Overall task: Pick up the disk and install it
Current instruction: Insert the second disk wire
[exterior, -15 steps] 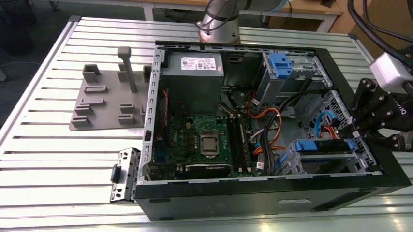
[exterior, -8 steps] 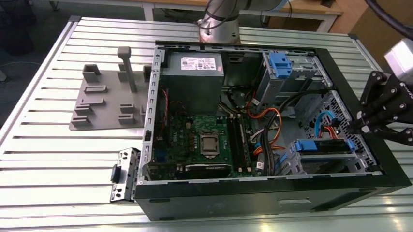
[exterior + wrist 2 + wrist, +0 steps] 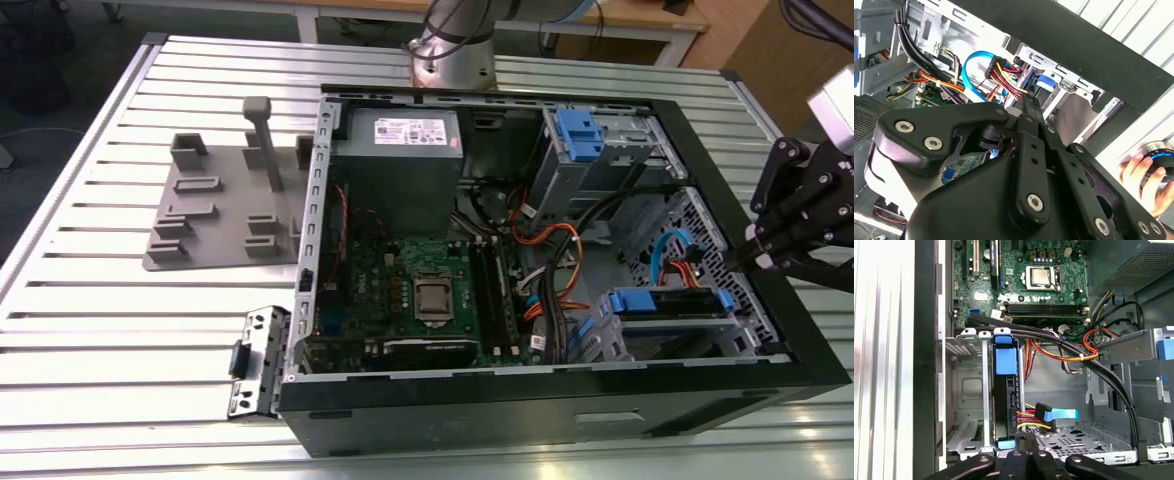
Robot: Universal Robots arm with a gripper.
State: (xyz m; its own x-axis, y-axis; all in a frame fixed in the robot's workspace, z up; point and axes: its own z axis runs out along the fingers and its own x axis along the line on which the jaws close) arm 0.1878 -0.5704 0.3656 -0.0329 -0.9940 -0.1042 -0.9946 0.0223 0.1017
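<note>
Blue plastic marks the disk (image 3: pixel 1005 400): you have it seated on edge in the drive cage (image 3: pixel 966 390) at the corner of the open computer case (image 3: pixel 747 150), and in the exterior view its blue carrier (image 3: pixel 667 303) shows across the cage mouth. Red, yellow and black power leads (image 3: pixel 1024 419) and a flat blue data cable (image 3: pixel 1061 415) lie just beside the disk's exposed end. Thick black cables (image 3: pixel 1104 380) arch over the case floor from the motherboard (image 3: pixel 1024 280) toward the cage. A grey fixture block (image 3: pixel 220 205) sits on the slatted table (image 3: pixel 107 330), right beside the case. Your gripper (image 3: pixel 1024 442) sits just beside the disk's end; its linkage appears drawn together and holding nothing, though I cannot tell whether the fingertips touch the carrier. A hand (image 3: pixel 1139 175) rests on a ringed knob outside the case.
</note>
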